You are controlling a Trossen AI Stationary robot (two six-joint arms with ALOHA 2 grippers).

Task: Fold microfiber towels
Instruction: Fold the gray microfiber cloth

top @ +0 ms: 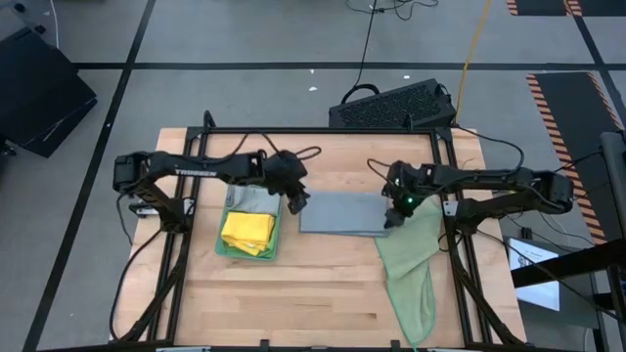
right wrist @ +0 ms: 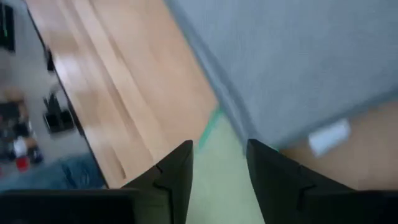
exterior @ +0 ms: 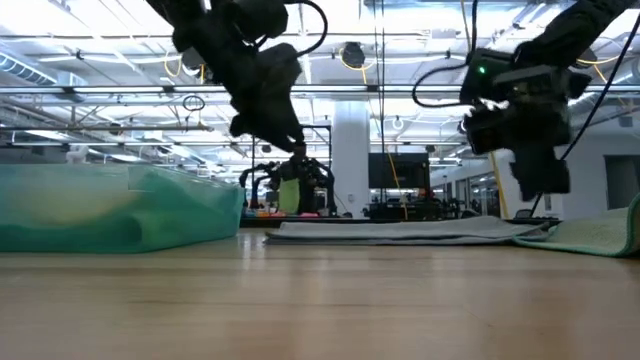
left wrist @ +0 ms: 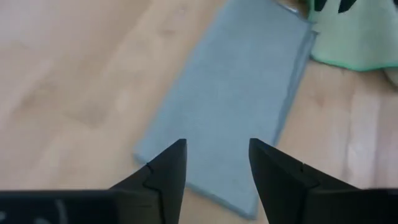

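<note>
A grey microfiber towel (top: 342, 213) lies folded flat in a long strip at the table's middle, also in the left wrist view (left wrist: 236, 106) and the right wrist view (right wrist: 298, 68). A pale green towel (top: 411, 269) lies crumpled at its right end and reaches toward the near edge; one edge of it touches the grey towel. My left gripper (top: 296, 203) (left wrist: 217, 146) hangs open above the grey towel's left end. My right gripper (top: 393, 217) (right wrist: 219, 146) hangs open above where the two towels meet. In the low view both grippers, left (exterior: 295, 150) and right (exterior: 545, 190), are clear of the cloth.
Left of the grey towel is a green plastic bin of folded towels (top: 249, 233), with a yellow one and a grey one in it. A black slatted box (top: 391, 106) sits past the table's far edge. Bare wood (top: 293, 303) lies toward the near edge.
</note>
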